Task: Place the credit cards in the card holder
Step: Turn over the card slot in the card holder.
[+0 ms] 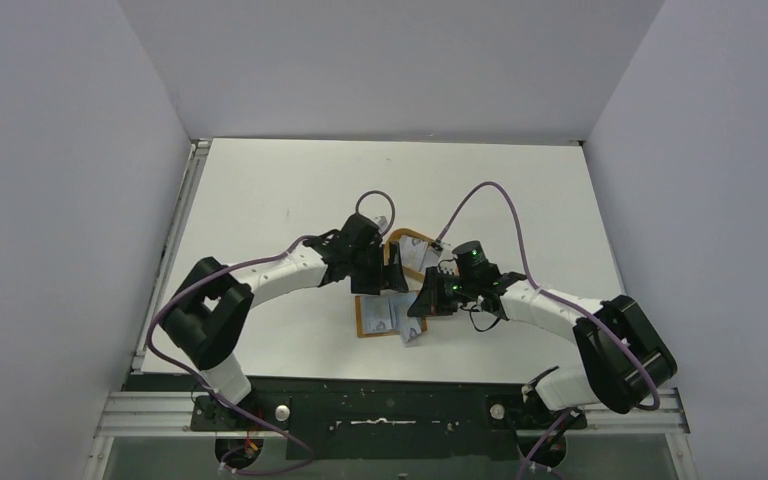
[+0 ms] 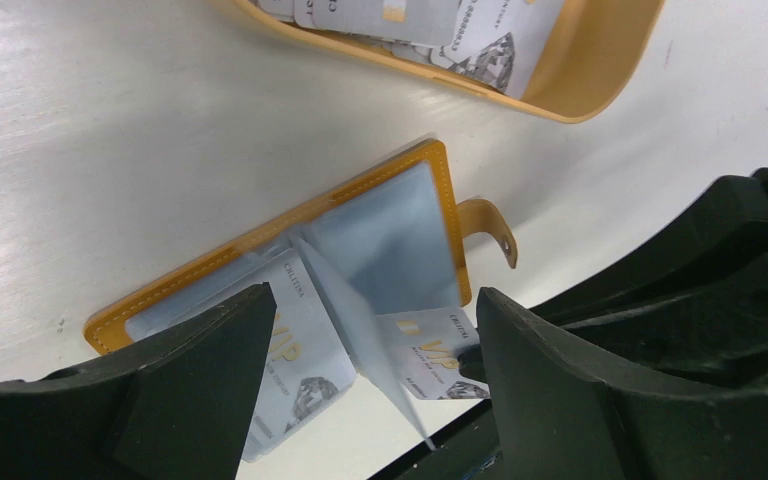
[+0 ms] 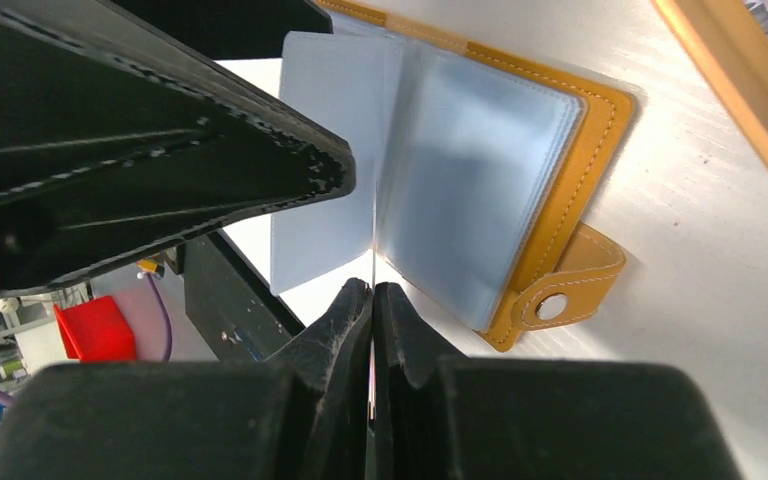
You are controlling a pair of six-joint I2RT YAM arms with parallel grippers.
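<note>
The orange-brown card holder [image 1: 372, 320] lies open on the table, clear pockets up [image 2: 390, 235], snap tab at its side [image 3: 560, 300]. My left gripper [image 2: 372, 300] is open just above it, one finger on each side, holding nothing. My right gripper [image 3: 372, 290] is shut on the edge of one of the clear pocket leaves, holding it up. A card [image 2: 295, 365] sticks halfway out of a pocket. In the top view the two grippers [image 1: 392, 280] [image 1: 422, 303] meet over the holder.
A tan-rimmed oval tray [image 2: 580, 95] with several more cards [image 2: 480, 45] sits just behind the holder, also in the top view [image 1: 412, 243]. The table's near edge and black frame [image 1: 380, 385] run close in front of the holder. White walls enclose the table.
</note>
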